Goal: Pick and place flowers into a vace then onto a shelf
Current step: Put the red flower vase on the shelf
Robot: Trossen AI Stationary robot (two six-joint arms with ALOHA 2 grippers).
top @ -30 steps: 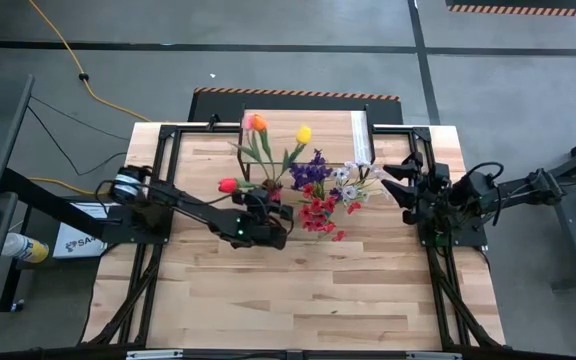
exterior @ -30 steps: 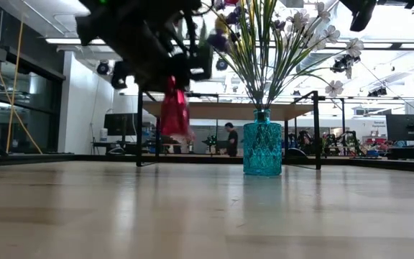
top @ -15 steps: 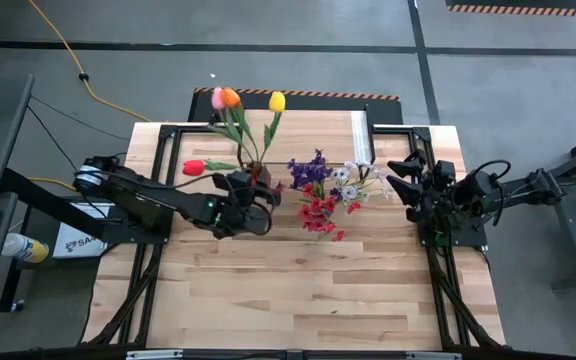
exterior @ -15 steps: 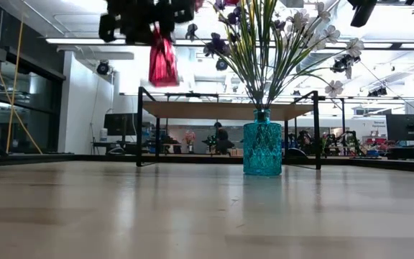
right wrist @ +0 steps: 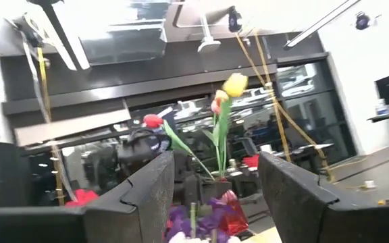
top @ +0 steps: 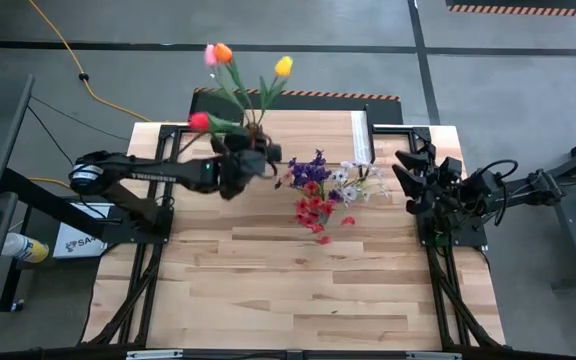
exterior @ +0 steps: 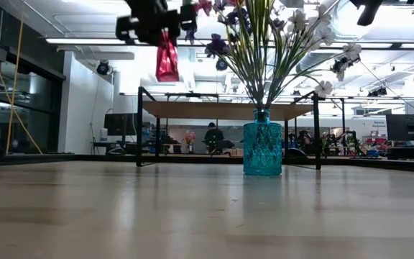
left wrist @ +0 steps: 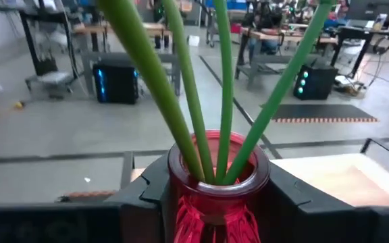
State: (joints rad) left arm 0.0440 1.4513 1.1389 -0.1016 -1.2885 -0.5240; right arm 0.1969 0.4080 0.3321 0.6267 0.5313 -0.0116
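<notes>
My left gripper (top: pixel 251 160) (exterior: pixel 157 16) is shut on a red glass vase (exterior: pixel 167 60) (left wrist: pixel 218 192) that carries red, pink, orange and yellow tulips (top: pixel 230 75) on green stems (left wrist: pixel 215 88). It is high over the far-left part of the table, by the shelf (top: pixel 328 125) (exterior: pixel 221 110). A teal vase (exterior: pixel 262 147) with purple, white and red sprays (top: pixel 323 188) stands by its base on the tabletop in front of the shelf. My right gripper (top: pixel 410 180) (right wrist: pixel 215 165) waits open to the right of the sprays. My left gripper pinches the red vase by its neck (left wrist: pixel 181 185), just under the rim, one finger (left wrist: pixel 144 199) on each side. The fingers come level from the table's left side. The vase is upright and lifted clear, its body (exterior: pixel 167 65) below the fingers and the tulips above.
The shelf's black legs (exterior: pixel 139 126) (exterior: pixel 316 129) stand at the table's far edge. Black frame rails (top: pixel 153 200) (top: pixel 438 250) run along the left and right sides. The near half of the plank tabletop (top: pixel 298 290) is bare wood.
My left gripper has risen with the red vase, then moved toward the table's far edge and the shelf, away from the teal vase. The vase has stayed upright and its tulips now reach past the far edge.
</notes>
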